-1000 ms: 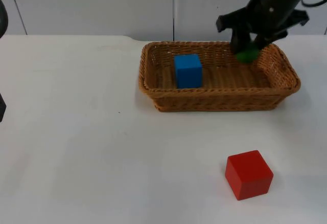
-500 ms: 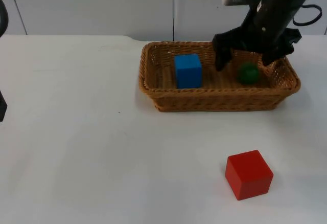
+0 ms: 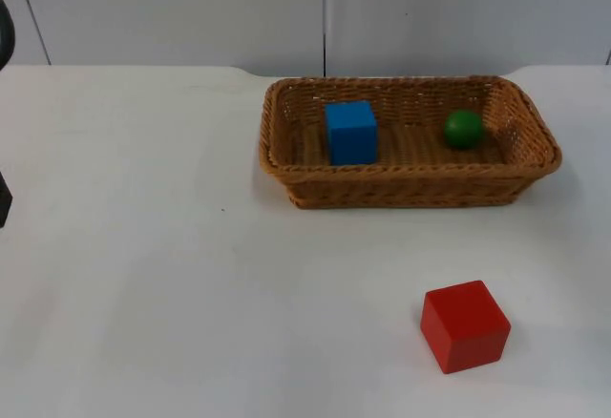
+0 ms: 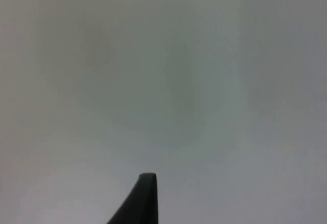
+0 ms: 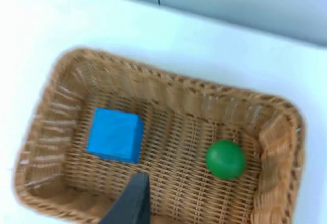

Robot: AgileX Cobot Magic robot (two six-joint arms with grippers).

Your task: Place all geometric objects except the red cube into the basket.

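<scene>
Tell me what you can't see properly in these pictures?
- Left gripper: the left wrist view gives one black fingertip over bare white table; the picture's edge cuts off the rest, so open or shut is unknown.
- Right gripper: the right wrist view gives one fingertip above the brown wicker basket; same problem.
- Small green ball and blue cube: the basket's near wall hides their undersides in the top view.
- Red cube: its underside is hidden.

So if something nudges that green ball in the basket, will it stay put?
Probably not: the ball is round and lies free on the weave, so it would likely roll. The basket walls should stop it. The blue cube sits apart, flat-faced and steadier.
</scene>
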